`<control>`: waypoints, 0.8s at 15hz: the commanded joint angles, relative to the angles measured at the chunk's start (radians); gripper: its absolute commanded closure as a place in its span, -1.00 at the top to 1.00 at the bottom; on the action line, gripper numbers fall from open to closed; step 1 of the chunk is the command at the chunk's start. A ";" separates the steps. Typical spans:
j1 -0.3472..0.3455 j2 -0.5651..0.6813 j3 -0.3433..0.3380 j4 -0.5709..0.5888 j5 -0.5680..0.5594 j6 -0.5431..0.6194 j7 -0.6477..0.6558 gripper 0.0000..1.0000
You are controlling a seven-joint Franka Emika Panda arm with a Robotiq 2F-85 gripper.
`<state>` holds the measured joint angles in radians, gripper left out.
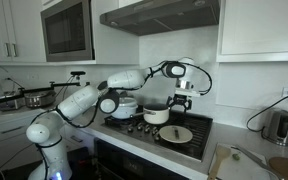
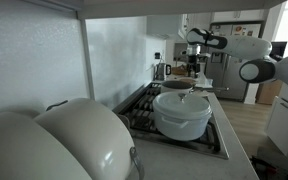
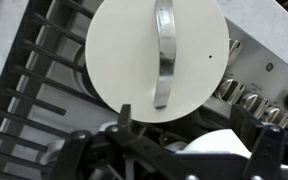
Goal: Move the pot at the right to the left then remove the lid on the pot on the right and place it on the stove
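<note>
The lid (image 3: 144, 50), a flat cream-white disc with a metal strap handle, lies on the black grates of the stove (image 3: 34, 90). In an exterior view the lid (image 1: 175, 133) rests at the stove's front, just in front of the uncovered cream pot (image 1: 156, 115). My gripper (image 3: 199, 130) hangs a little above the lid, open, with nothing between its fingers (image 3: 124, 115). In the exterior views the gripper (image 1: 182, 100) (image 2: 199, 66) stands above the stove (image 1: 184, 128), clear of pot and lid. A white curved edge shows low in the wrist view; I cannot tell what it is.
A wider white pot with a domed lid (image 2: 184, 112) (image 1: 124, 105) sits on the stove's other side. Round knobs (image 3: 249, 100) line the front edge. A kettle (image 1: 279, 125) stands on the counter by the wall. Two large white rounded things (image 2: 54, 140) fill the foreground.
</note>
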<state>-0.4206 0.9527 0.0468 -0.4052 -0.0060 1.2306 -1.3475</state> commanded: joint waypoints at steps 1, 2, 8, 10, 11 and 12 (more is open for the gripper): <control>0.017 -0.058 -0.011 -0.026 -0.018 0.035 0.013 1.00; 0.020 -0.067 -0.011 -0.026 -0.022 0.043 0.014 1.00; 0.044 -0.130 -0.012 -0.026 -0.025 0.076 0.024 1.00; 0.052 -0.153 -0.011 -0.026 -0.024 0.081 0.031 1.00; 0.057 -0.164 -0.012 -0.025 -0.024 0.085 0.035 1.00; 0.062 -0.177 -0.011 -0.023 -0.023 0.088 0.042 1.00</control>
<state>-0.3793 0.8305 0.0447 -0.4033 -0.0162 1.2973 -1.3427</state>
